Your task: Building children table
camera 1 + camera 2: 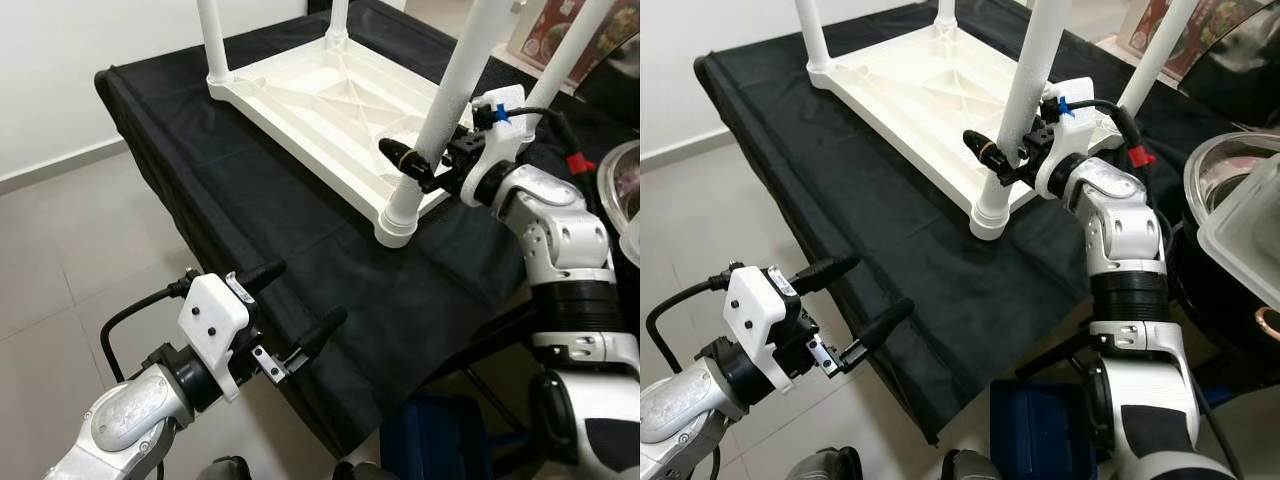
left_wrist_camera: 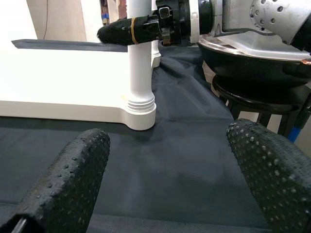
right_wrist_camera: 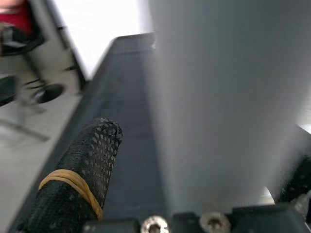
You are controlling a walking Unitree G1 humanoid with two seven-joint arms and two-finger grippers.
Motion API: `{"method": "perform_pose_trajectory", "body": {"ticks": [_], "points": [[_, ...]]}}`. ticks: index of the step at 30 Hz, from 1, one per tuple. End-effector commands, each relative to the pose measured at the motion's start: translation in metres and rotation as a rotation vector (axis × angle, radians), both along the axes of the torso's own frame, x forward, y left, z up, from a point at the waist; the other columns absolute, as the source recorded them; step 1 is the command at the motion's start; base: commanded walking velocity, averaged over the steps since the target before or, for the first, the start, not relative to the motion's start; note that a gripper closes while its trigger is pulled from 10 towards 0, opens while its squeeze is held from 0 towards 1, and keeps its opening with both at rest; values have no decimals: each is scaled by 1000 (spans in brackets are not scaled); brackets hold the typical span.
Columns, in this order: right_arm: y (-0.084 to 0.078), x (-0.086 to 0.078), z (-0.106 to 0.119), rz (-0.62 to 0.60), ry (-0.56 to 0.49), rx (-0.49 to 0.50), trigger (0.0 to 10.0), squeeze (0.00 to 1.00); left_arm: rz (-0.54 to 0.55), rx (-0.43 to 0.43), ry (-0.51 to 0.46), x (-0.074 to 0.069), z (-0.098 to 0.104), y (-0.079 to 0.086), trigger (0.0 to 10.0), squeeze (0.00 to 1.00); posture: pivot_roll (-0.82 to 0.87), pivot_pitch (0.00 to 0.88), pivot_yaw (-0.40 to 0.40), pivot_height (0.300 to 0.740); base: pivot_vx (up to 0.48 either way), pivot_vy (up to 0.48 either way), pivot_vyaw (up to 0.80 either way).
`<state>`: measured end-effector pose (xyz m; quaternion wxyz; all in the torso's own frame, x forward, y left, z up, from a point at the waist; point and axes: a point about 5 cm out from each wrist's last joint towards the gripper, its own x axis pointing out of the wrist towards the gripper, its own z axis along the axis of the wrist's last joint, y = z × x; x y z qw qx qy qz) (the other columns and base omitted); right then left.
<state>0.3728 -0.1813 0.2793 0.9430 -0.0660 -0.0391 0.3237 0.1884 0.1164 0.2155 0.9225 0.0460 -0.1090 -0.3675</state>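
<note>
We see the right pincer (image 1: 425, 170) open around the near leg (image 1: 440, 120), which stands upright in the corner socket of the upturned tabletop (image 1: 320, 95) on the counter (image 1: 230, 210). The left pincer (image 1: 300, 305), wide open and empty, hovers at 7 o'clock, farther off.

A white plastic children's table (image 1: 320, 100) lies upside down on the black cloth, its ribbed underside facing up. Four white round legs rise from its corner sockets (their upper ends run out of frame). The near-corner leg (image 1: 440, 120) stands slightly tilted in its ringed socket (image 1: 398, 222) well back from the cloth's front edge.
</note>
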Motion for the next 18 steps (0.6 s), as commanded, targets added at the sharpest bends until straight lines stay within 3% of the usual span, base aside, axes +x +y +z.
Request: {"method": "perform_pose_trajectory", "body": {"ticks": [1, 7, 8, 9, 10, 11, 12, 17, 18], "points": [[-1, 0, 2, 37, -10, 1, 10000, 0, 2, 2, 12, -1, -2, 1, 10000, 0, 49, 173, -88, 740, 0, 0, 0], [-6, 5, 3, 40, -13, 9, 10000, 0, 2, 4, 15, -1, -3, 1, 10000, 0, 49, 171, -90, 740, 0, 0, 0], [-7, 4, 1, 58, -5, 8, 8863, 0, 1, 4, 14, -1, -3, 1, 10000, 0, 50, 172, -88, 740, 0, 0, 0], [-7, 4, 1, 58, -5, 8, 8863, 0, 1, 4, 14, -1, -3, 1, 10000, 0, 50, 172, -88, 740, 0, 0, 0], [-8, 4, -1, 77, 3, 8, 4314, 0, 0, 4, 14, -1, -3, 1, 10000, 0, 47, 171, -86, 740, 0, 0, 0], [-8, 3, -2, 95, 7, 11, 4314, 0, 0, 4, 13, -1, -3, 1, 10000, 0, 46, 171, -85, 740, 0, 0, 0], [-10, 2, -3, 97, 13, 5, 0, 0, -1, 5, 13, 0, -3, 1, 10000, 0, 46, 169, -85, 740, 0, 0, 0], [-13, 4, -6, 52, 19, -19, 0, 0, -3, 3, 11, 0, -2, 0, 10000, 0, 42, 167, -86, 740, 0, 0, 0], [-6, 2, -14, 43, 32, -32, 0, 0, -5, 2, 10, 0, -2, 0, 10000, 0, 36, 164, -84, 740, 0, 0, 0]]}}
